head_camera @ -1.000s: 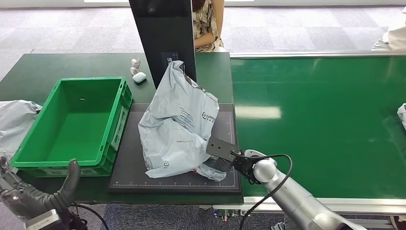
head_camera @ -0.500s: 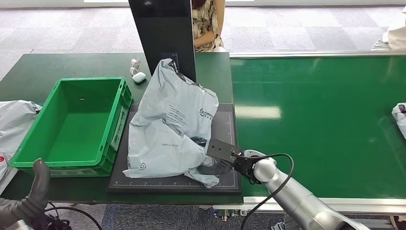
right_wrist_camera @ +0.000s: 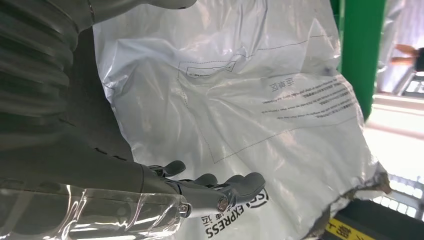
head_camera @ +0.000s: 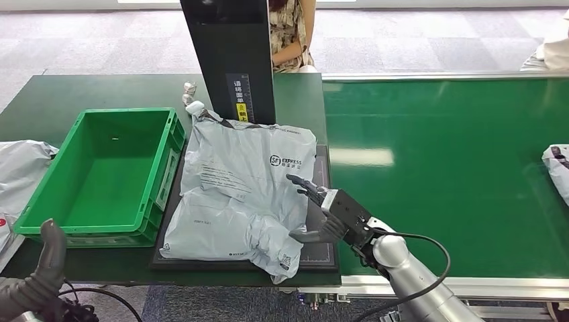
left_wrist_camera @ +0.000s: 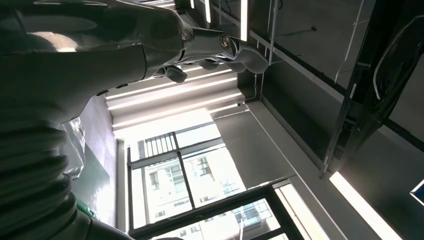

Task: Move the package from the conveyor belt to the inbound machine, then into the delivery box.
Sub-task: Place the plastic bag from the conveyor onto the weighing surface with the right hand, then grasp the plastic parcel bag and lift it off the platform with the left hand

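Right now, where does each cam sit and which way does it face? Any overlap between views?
Head view: high on the body, looking forward and down at the flat grey plastic courier package on the black scanner platform, with the empty green plastic crate beside it; right hand and left hand show.
Left wrist view: behind the left hand, facing up at ceiling lights and windows.
Right wrist view: behind the right hand, facing the package close up.
Shared: head and right wrist views both show the package and right hand.
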Robot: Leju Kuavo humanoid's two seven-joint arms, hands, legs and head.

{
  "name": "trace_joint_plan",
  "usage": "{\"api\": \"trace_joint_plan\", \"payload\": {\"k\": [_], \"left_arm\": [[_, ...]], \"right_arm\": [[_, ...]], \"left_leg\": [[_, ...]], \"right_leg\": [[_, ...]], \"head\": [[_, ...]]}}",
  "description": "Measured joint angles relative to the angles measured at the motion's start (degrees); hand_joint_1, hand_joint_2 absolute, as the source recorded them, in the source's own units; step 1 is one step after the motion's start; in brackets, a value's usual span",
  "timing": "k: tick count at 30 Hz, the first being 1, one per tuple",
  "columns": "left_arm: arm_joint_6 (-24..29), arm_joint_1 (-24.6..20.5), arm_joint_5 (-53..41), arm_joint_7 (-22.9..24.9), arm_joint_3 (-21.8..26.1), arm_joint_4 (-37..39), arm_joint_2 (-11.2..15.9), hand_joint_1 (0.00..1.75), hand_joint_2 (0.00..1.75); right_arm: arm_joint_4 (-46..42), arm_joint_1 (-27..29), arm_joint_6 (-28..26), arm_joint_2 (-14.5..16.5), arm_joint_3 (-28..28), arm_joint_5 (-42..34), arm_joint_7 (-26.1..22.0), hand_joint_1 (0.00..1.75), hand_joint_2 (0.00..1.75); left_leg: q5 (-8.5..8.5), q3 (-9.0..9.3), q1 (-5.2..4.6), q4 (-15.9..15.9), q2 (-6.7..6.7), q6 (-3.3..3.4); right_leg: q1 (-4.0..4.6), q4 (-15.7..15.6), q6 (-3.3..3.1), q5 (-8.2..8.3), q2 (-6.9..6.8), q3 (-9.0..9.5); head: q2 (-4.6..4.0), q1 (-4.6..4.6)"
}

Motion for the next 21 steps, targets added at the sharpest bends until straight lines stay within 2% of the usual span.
{"api": "trace_joint_plan", "payload": {"k": [5, 8, 11, 13, 17, 21], "left_arm": [[-0.07, -0.34, -0.87, 0.7, -0.99, 0.44, 0.39, 0.0, 1.75], [-2.05, -1.6, -4.42, 6.17, -4.82, 2.81, 2.55, 0.0, 1.75], [-9.14, -3.96, -9.71, 15.14, -11.11, 6.67, 6.01, 0.0, 1.75], [-13.41, -5.43, -12.23, 19.0, -15.06, 9.4, 7.77, 0.0, 1.75], [-19.49, -7.83, -15.49, 23.79, -20.7, 14.67, 10.25, 0.0, 1.75], [-25.1, -11.47, -19.14, 27.2, -26.24, 23.31, 12.06, 0.0, 1.75]], "right_arm": [[-4.33, 4.19, -0.67, -0.38, -3.76, -0.48, -1.65, 0.0, 1.75], [-7.54, 6.95, -1.27, -0.2, -7.68, -2.59, -3.67, 0.0, 1.75], [-10.24, 8.72, -2.03, 0.34, -12.1, -5.24, -4.72, 0.0, 1.75], [-11.55, 9.38, -2.38, 0.73, -14.47, -6.34, -4.98, 0.0, 1.75], [-13.38, 10.63, -2.62, 1.27, -17.43, -7.34, -5.16, 0.0, 1.75], [-14.27, 10.94, -2.64, 1.9, -18.89, -7.87, -5.3, 0.0, 1.75]], "left_leg": [[-0.01, -0.01, 0.0, 0.0, -0.01, 0.0], [0.0, -0.03, -0.01, 0.0, -0.05, 0.0], [0.01, -0.04, -0.01, 0.0, -0.04, 0.01], [0.01, -0.03, -0.02, 0.0, 0.01, 0.01], [0.02, -0.02, -0.04, 0.01, 0.02, 0.02], [0.02, -0.03, -0.04, 0.01, 0.01, 0.02]], "right_leg": [[0.0, -0.01, 0.01, -0.01, -0.01, -0.03], [-0.01, -0.02, 0.02, -0.02, -0.07, -0.02], [-0.01, -0.02, 0.01, 0.01, -0.06, -0.01], [-0.01, -0.02, -0.01, 0.07, -0.01, -0.01], [-0.03, -0.02, 0.0, 0.11, 0.01, -0.03], [-0.03, -0.02, 0.0, 0.1, 0.01, -0.04]], "head": [[0.0, -0.01], [0.0, 0.0], [0.0, -0.01], [0.0, 0.0], [0.0, 0.0], [0.0, 0.01]]}}
